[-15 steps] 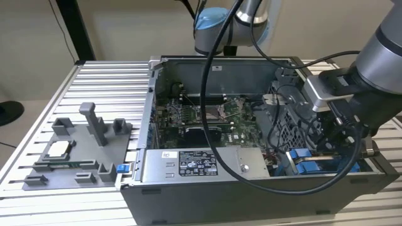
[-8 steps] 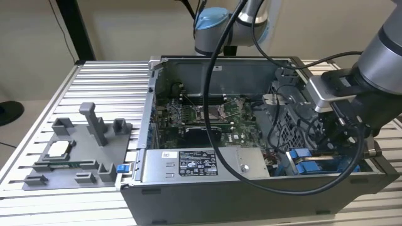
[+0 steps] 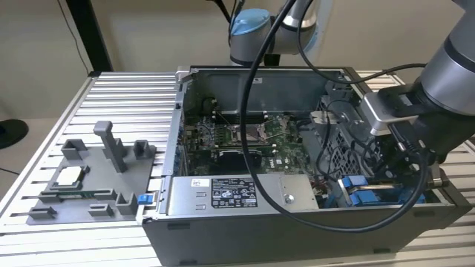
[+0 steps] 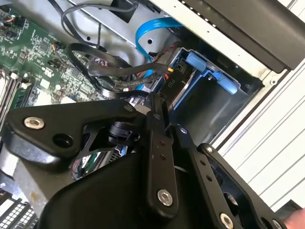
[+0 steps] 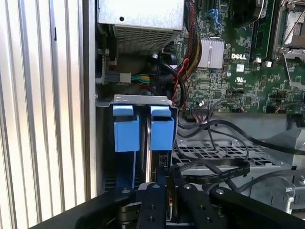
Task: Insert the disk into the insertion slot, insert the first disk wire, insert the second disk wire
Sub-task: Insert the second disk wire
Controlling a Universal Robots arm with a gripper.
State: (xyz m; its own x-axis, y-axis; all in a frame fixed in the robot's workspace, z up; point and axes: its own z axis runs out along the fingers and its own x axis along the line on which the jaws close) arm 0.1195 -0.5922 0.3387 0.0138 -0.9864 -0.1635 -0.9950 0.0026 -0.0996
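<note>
The gripper (image 5: 159,202) hangs over the slot (image 5: 143,129) at the case's (image 3: 297,233) corner. In the first wrist view the fingers (image 5: 153,191) look clenched on the disk's (image 5: 148,148) edge, standing between blue tabs. The exterior view adds the bench (image 3: 126,94).

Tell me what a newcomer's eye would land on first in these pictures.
First, the open computer case on the ribbed metal table, its green motherboard bare in the middle. Next, the bright blue tabs of the drive bay in the first wrist view, set beside the grey power supply box. Then the black gripper, reaching in among dark cables near that bay.
</note>
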